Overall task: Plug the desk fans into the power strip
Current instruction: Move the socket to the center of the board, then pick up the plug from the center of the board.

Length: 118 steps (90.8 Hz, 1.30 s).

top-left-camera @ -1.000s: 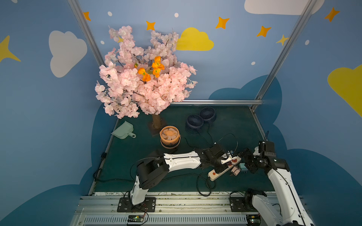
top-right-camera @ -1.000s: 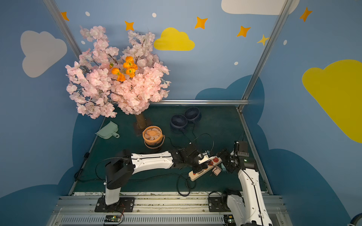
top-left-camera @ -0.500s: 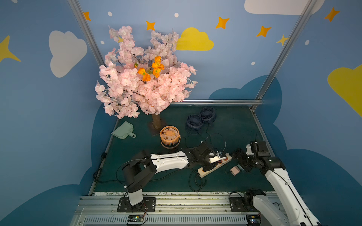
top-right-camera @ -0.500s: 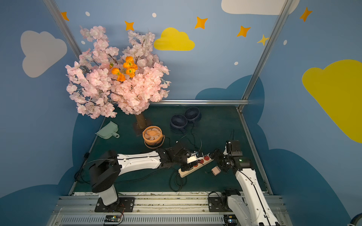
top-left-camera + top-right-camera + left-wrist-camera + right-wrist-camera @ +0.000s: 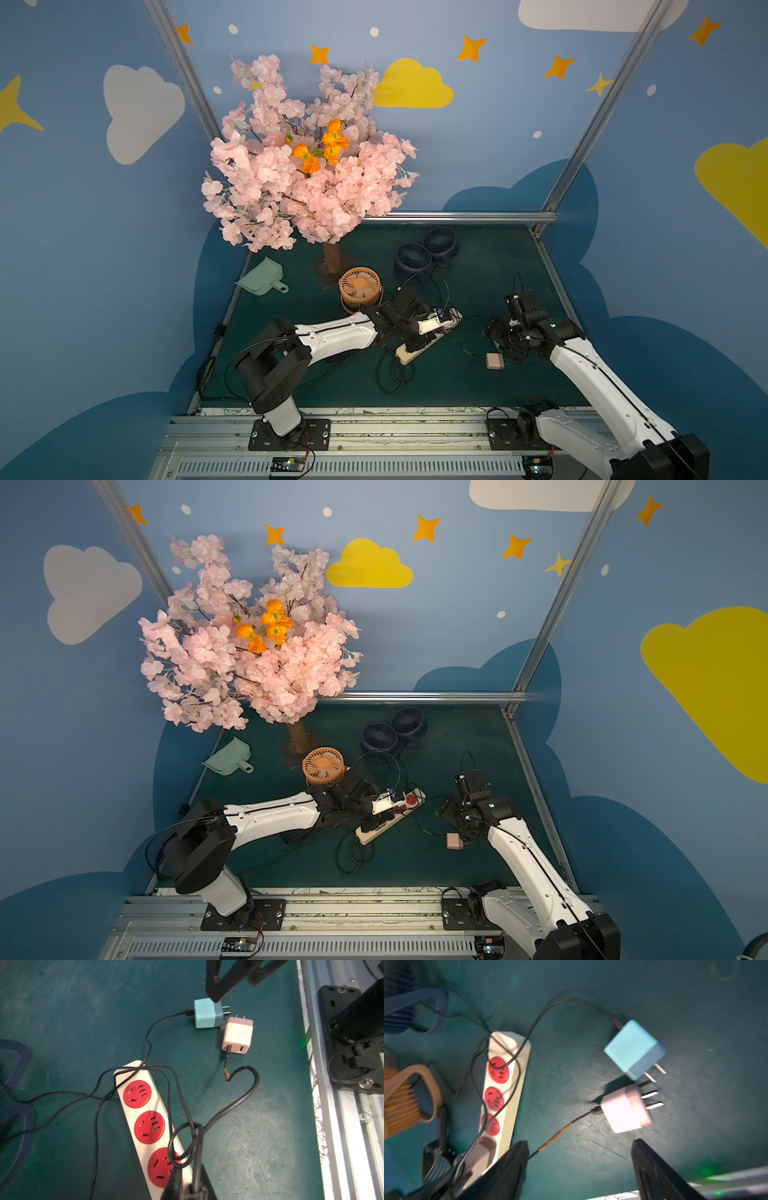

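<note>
The right tool [image 5: 579, 1146], jaws spread and empty, hangs over the green tabletop [image 5: 695, 1012]. Near it lie a pink cube adapter [image 5: 625, 1111] and a light-blue cube adapter [image 5: 633, 1049], apart from the cream power strip with red sockets [image 5: 506, 1093].

No lettering, brand, number or sign can be read anywhere in these views; the power strip [image 5: 149, 1127] shows only plain red sockets with slots; the pink adapter [image 5: 238, 1035] and the blue adapter [image 5: 206, 1014] show bare faces, too blurred to tell any fine print.
</note>
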Each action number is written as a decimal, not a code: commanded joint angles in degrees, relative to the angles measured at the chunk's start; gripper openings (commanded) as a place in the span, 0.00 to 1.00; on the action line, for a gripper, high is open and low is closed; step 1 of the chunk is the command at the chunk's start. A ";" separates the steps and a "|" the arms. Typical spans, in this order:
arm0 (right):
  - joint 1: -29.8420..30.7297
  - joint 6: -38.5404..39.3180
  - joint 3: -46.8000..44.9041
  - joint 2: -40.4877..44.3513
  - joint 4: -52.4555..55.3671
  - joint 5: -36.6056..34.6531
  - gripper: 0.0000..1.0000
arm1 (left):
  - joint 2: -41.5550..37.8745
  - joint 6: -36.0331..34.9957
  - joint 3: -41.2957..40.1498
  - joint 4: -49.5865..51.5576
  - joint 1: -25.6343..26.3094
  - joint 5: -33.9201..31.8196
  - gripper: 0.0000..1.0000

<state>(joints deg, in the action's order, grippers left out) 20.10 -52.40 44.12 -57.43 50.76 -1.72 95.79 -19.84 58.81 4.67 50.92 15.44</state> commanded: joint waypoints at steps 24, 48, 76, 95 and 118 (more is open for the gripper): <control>7.36 9.61 -4.41 2.97 -1.41 3.62 0.84 | -6.31 11.70 -4.00 -5.18 -1.03 -0.47 0.62; 17.54 17.58 -7.44 8.90 -3.71 -1.18 0.81 | -13.62 23.07 -9.04 -9.75 -1.39 -0.80 0.74; 26.65 24.91 -6.77 3.08 -14.00 -9.51 0.72 | -18.64 29.49 -13.08 -12.34 -1.40 -0.76 0.75; 23.28 27.62 -8.18 -0.25 -22.84 -8.71 0.53 | -19.69 31.61 -15.08 -14.82 -1.11 -0.73 0.74; 17.81 28.54 -12.24 -1.19 -29.86 -1.21 0.35 | -18.84 30.93 -15.75 -15.92 0.54 -0.78 0.74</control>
<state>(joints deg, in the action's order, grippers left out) 39.20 -25.36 32.45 -57.87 25.67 -6.48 77.08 10.96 43.33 -9.28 50.46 14.57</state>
